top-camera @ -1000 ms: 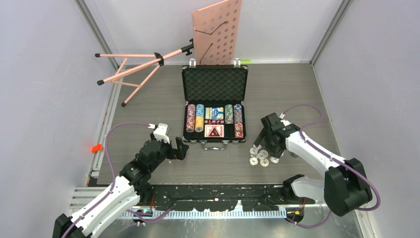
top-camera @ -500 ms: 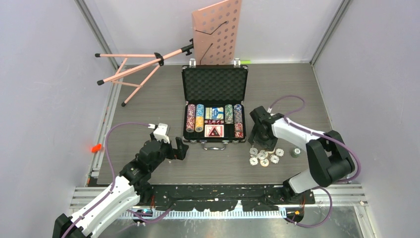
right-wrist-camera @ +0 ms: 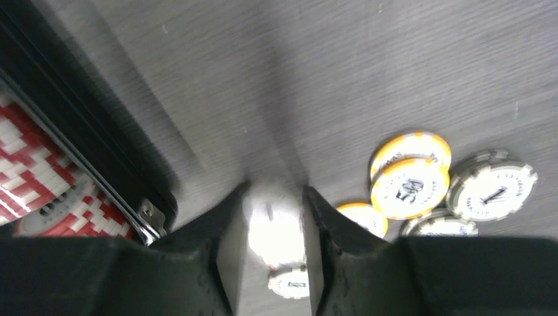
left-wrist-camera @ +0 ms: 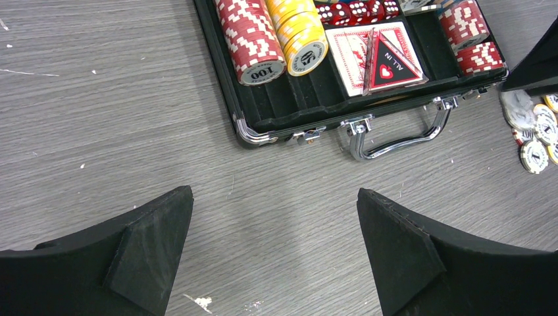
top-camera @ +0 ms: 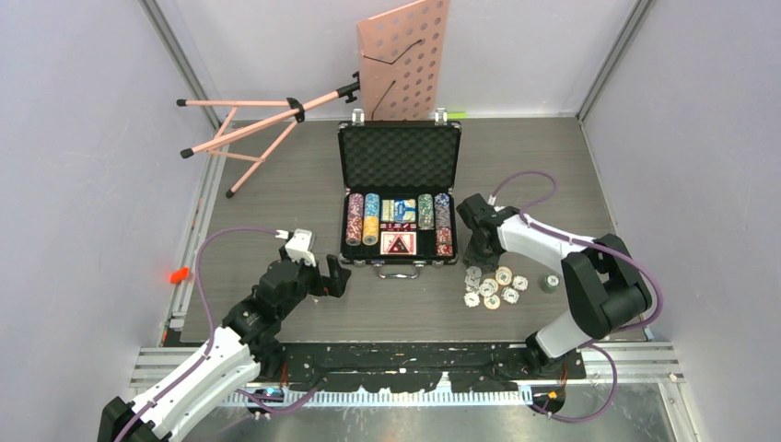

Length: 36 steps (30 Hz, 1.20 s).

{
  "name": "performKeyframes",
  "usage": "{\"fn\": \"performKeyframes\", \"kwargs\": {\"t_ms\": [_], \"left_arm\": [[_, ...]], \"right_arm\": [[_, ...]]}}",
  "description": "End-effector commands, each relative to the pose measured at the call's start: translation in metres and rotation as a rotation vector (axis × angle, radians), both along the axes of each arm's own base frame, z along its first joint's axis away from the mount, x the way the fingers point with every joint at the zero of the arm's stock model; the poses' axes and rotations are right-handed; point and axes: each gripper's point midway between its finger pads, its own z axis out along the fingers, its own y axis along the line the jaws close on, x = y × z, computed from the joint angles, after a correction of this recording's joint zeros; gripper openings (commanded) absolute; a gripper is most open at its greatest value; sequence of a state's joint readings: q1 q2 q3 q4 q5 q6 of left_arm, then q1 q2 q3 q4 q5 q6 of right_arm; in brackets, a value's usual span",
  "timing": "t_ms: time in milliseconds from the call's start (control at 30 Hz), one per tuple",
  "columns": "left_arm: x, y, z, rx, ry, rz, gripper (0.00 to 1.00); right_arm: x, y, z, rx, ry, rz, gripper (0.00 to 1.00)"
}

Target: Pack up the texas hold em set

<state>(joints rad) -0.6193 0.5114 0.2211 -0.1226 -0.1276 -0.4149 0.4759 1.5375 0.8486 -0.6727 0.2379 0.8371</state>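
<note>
Black ribbed briefcase [top-camera: 399, 157] lies open mid-frame, mostly filled — yellow-and-white poker chips [top-camera: 493, 287] lie loose at its lower right, the right gripper [right-wrist-camera: 273, 197] closing on one pale chip [right-wrist-camera: 271, 230], the left gripper [left-wrist-camera: 274, 194] gaping empty, closing not yet done.

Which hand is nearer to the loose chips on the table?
Right. The right hand is at the loose chips, closing on a white chip; the left hand is near the briefcase's opposite corner.

A pink music stand [top-camera: 295, 109] lies tipped over at the far left of the grey wood-grain counter [top-camera: 276, 189]. Its tripod legs point left, and its perforated desk [top-camera: 403, 60] stands against the back wall. A small orange object [top-camera: 178, 274] sits beside the counter's left edge.
</note>
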Motion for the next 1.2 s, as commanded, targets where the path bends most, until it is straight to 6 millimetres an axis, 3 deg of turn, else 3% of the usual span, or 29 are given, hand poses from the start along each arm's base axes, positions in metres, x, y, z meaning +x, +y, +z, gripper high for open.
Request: {"fn": "performKeyframes", "kwargs": {"t_ms": [0, 267, 467, 667, 733, 933, 1167], "left_arm": [[0.006, -0.006, 0.015, -0.033, -0.049, -0.011, 0.99], [0.006, -0.006, 0.015, -0.033, -0.049, -0.011, 0.99], [0.006, -0.006, 0.015, -0.036, -0.050, -0.012, 0.99], [0.005, -0.012, 0.016, -0.033, -0.042, -0.043, 0.95], [0.005, -0.014, 0.016, -0.021, -0.037, -0.050, 0.95], [-0.007, -0.030, 0.011, 0.015, 0.039, -0.091, 0.95], [-0.052, -0.027, -0.006, 0.106, 0.277, -0.007, 1.00]], "right_arm": [[0.007, 0.000, 0.006, -0.003, -0.031, -0.008, 0.24], [0.004, 0.003, 0.022, 0.023, -0.037, 0.008, 0.24], [-0.007, 0.005, 0.034, 0.042, -0.036, 0.050, 0.45], [-0.029, 0.020, 0.051, 0.080, -0.069, 0.133, 0.72], [-0.037, 0.023, 0.054, 0.068, -0.073, 0.154, 0.75], [-0.058, 0.020, 0.043, 0.032, -0.036, 0.152, 0.75], [-0.061, 0.017, 0.027, 0.032, -0.040, 0.135, 0.74]]}}
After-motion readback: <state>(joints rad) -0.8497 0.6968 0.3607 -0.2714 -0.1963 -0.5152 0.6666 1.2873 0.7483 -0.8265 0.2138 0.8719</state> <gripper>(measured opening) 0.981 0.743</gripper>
